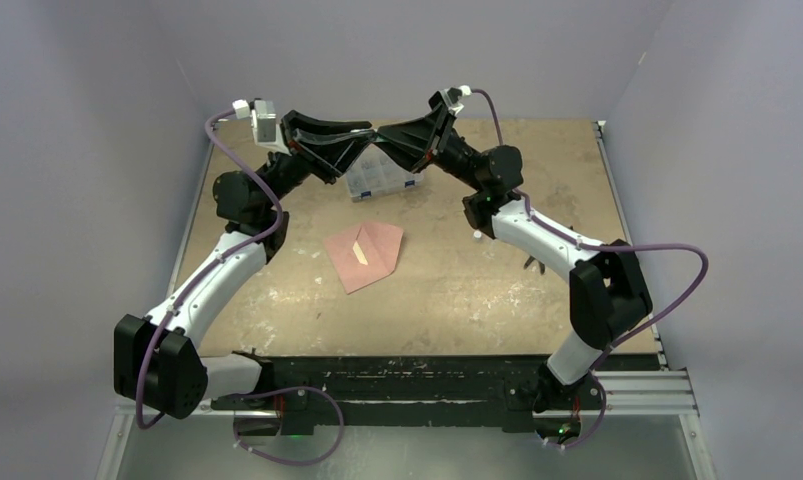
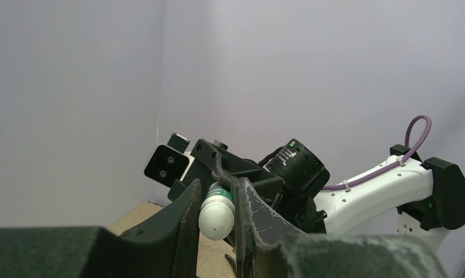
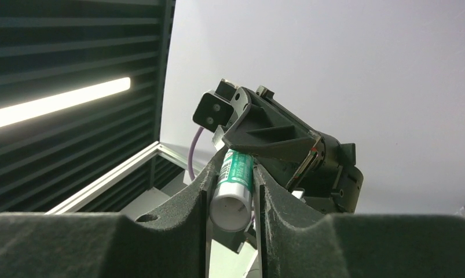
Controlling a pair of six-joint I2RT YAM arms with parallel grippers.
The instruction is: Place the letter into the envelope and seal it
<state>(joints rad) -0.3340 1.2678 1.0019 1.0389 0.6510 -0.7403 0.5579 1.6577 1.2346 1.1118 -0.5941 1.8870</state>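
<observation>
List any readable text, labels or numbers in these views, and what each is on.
No text here is legible.
Glue stick: green label with white print, too blurred to read.
Motor label on the right arm: white print, too small to read.
Envelope: no print visible.
</observation>
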